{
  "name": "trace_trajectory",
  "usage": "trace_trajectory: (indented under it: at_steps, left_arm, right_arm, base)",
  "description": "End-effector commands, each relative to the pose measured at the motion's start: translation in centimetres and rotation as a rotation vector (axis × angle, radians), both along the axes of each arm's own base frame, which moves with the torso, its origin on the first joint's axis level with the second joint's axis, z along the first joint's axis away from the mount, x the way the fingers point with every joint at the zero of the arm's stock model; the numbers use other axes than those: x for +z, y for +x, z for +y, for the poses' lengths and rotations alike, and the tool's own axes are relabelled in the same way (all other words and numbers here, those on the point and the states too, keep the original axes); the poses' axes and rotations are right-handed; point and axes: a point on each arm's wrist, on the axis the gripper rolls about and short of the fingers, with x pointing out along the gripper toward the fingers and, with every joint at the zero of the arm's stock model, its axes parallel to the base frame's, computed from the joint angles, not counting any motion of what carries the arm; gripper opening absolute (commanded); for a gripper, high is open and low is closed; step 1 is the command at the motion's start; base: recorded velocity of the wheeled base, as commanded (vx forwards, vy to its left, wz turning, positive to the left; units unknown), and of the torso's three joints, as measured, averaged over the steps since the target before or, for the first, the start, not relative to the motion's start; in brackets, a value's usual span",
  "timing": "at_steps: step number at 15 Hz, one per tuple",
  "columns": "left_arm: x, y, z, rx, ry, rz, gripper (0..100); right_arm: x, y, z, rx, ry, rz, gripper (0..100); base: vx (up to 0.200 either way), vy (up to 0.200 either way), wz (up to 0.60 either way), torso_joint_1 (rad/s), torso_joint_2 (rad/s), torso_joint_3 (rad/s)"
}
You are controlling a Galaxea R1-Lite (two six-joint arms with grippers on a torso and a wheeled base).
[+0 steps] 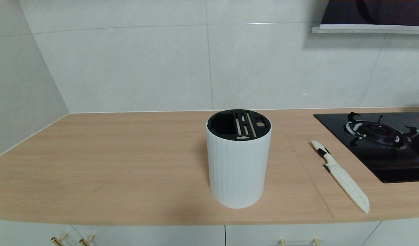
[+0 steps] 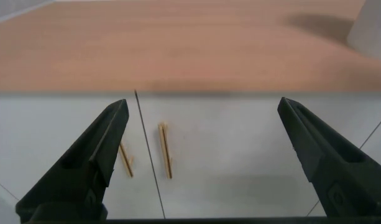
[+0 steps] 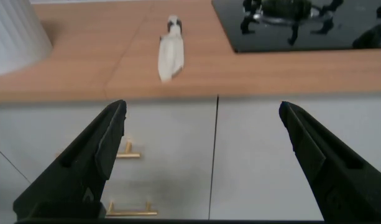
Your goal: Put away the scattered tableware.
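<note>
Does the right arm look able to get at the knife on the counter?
Probably yes. The knife lies flat on the counter between the white holder and the stove, nothing on it or touching it. The right gripper is open, low before the counter edge, facing the knife.

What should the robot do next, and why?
Probably raise the right hand towards the knife. That hand is open and low, in front of the cupboard doors. The knife lies flat on the counter on the robot's right, apart from the white holder, which has slots in its top.
</note>
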Motion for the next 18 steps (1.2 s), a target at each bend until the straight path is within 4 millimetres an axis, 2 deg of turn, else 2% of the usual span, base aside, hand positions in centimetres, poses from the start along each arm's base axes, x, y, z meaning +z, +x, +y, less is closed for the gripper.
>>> trace_trajectory:
  at_steps: [1,13,18]
  left_arm:
    - [0.00,0.01,0.00,0.000,0.000,0.002,100]
    - [0.00,0.01,0.00,0.001,0.000,0.002,100]
    - [0.00,0.01,0.00,0.000,0.000,0.002,100]
  right_arm:
    - [0.00,0.01,0.00,0.000,0.000,0.001,100]
    - [0.00,0.01,0.00,0.000,-0.002,0.001,100]
    - [0.00,0.01,0.00,0.000,-0.002,0.001,100]
  base:
    - [0.000,0.000,0.00,0.227,-0.51,-0.281]
    - [0.000,0.000,0.00,0.263,-0.56,-0.295]
    - [0.000,0.000,0.00,0.036,-0.07,-0.039]
